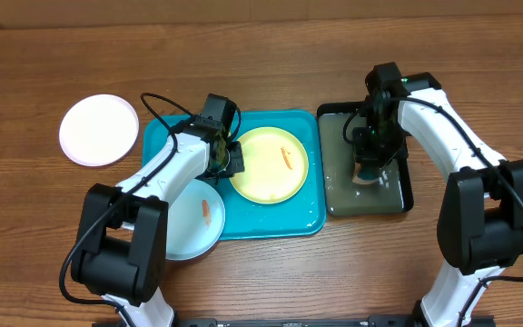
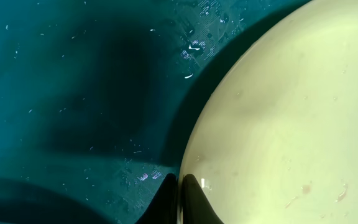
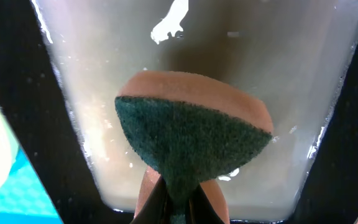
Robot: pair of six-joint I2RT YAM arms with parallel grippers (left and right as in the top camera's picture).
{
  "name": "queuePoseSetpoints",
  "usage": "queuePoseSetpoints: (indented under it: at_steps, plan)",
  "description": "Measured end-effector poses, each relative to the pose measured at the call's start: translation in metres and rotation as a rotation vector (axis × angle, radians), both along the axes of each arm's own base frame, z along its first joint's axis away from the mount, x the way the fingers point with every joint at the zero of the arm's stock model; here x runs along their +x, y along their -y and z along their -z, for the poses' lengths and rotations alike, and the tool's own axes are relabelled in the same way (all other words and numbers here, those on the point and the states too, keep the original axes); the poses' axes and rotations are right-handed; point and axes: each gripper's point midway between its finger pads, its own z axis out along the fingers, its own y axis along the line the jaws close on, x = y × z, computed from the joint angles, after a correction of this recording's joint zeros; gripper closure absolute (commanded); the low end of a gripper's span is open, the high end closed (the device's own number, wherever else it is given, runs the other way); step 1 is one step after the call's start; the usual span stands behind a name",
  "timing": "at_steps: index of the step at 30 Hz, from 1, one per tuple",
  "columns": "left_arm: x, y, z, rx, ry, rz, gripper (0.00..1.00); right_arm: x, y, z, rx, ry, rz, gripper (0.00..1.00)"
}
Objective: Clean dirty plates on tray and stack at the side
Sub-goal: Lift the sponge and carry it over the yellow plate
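Sponge is clamped in the right end effector over the black tray. On the 3 o'clock half of the tray, the yellow plate is clamped at its 9 o'clock rim by the left end effector.

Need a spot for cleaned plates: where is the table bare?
Bare table runs behind the turquoise tray and black tray, and in front of them. The turquoise tray's left side is crowded: left gripper and light blue plate.
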Motion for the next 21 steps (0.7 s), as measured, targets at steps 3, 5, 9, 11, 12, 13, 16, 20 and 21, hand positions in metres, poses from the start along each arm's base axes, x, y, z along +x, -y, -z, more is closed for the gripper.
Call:
queuePoseSetpoints:
  at_steps: [3, 5, 9, 11, 12, 13, 16, 20, 21]
  plan:
    - [0.0, 0.0, 0.0, -0.001, 0.0, 0.0, 0.96, 0.001, 0.001, 0.0, -0.008, 0.005, 0.0, 0.96]
    - [0.0, 0.0, 0.0, -0.001, 0.0, 0.0, 0.96, 0.0, 0.006, 0.0, -0.033, 0.0, -0.002, 0.96]
    - [0.0, 0.0, 0.0, -0.001, 0.0, 0.0, 0.96, -0.002, 0.012, -0.011, -0.072, -0.015, -0.004, 0.96]
    - [0.0, 0.0, 0.0, -0.001, 0.0, 0.0, 0.96, 0.003, 0.013, -0.018, -0.077, 0.003, -0.005, 0.96]
    - [0.0, 0.0, 0.0, -0.002, 0.0, 0.0, 0.96, 0.006, 0.013, -0.021, -0.079, 0.014, -0.005, 0.96]
    - [0.0, 0.0, 0.0, -0.002, 0.0, 0.0, 0.96, 0.008, 0.013, -0.022, -0.08, 0.021, -0.005, 0.96]
    - [0.0, 0.0, 0.0, -0.003, 0.0, 0.0, 0.96, 0.009, 0.012, -0.019, -0.08, 0.027, -0.006, 0.96]
    - [0.0, 0.001, 0.0, -0.003, -0.001, 0.0, 0.96, 0.009, 0.01, -0.009, -0.085, 0.038, -0.016, 0.96]
    - [0.0, 0.001, 0.0, -0.003, -0.001, 0.0, 0.96, 0.007, 0.009, -0.008, -0.086, 0.03, -0.02, 0.96]
